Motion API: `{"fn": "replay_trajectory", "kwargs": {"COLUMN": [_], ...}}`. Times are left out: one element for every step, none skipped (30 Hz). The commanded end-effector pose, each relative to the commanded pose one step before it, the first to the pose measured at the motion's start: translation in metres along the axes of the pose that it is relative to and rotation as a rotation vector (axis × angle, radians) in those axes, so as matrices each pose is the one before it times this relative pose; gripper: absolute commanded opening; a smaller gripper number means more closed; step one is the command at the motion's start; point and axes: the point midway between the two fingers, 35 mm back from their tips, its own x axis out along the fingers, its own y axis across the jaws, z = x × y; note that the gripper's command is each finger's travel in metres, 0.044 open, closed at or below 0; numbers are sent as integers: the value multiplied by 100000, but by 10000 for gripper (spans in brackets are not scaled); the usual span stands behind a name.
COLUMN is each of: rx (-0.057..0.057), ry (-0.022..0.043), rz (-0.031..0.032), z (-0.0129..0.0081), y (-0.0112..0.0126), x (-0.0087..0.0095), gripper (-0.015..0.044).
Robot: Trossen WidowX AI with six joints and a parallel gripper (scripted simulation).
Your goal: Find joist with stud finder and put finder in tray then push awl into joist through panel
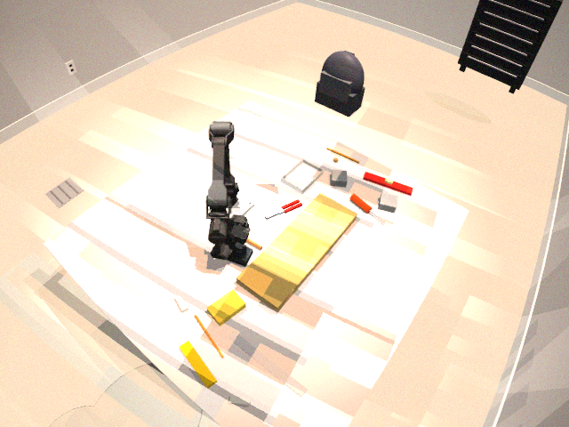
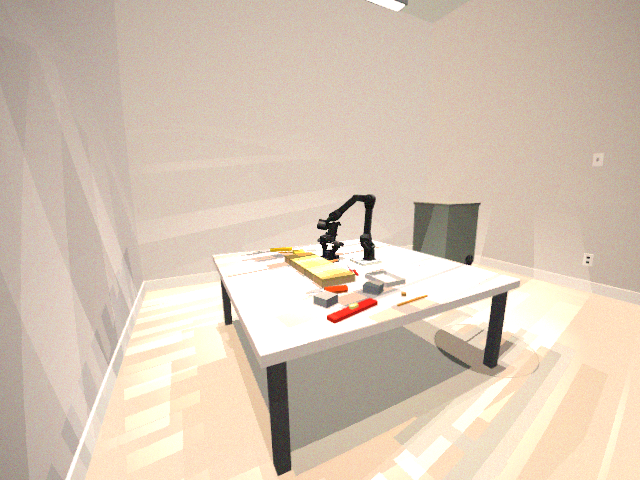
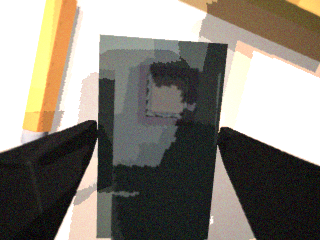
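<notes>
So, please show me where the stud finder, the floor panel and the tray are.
stud finder [image 3: 160,145]: wrist view, middle of its dark body.
floor panel [image 1: 299,243]: top view, middle of its yellow face.
tray [image 1: 291,173]: top view, its left rim.
</notes>
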Motion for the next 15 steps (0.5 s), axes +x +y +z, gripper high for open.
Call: {"fn": "replay_trajectory", "kwargs": {"rx": [-79, 0, 0, 0, 0, 0, 0, 0, 0, 0, 0, 0, 0, 0, 0], "ry": [354, 0, 0, 0, 0, 0, 0, 0, 0, 0, 0, 0, 0, 0, 0], "rz": [-63, 0, 0, 0, 0, 0, 0, 0, 0, 0, 0, 0, 0, 0, 0], "z": [-65, 0, 0, 0, 0, 0, 0, 0, 0, 0, 0, 0, 0, 0, 0], "y": [-23, 0, 0, 0, 0, 0, 0, 0, 0, 0, 0, 0, 0, 0, 0], "x": [82, 0, 0, 0, 0, 0, 0, 0, 0, 0, 0, 0, 0, 0, 0], "gripper": [302, 295, 288, 282, 275, 268, 262, 255, 248, 242, 235, 228, 222, 215, 208]}}
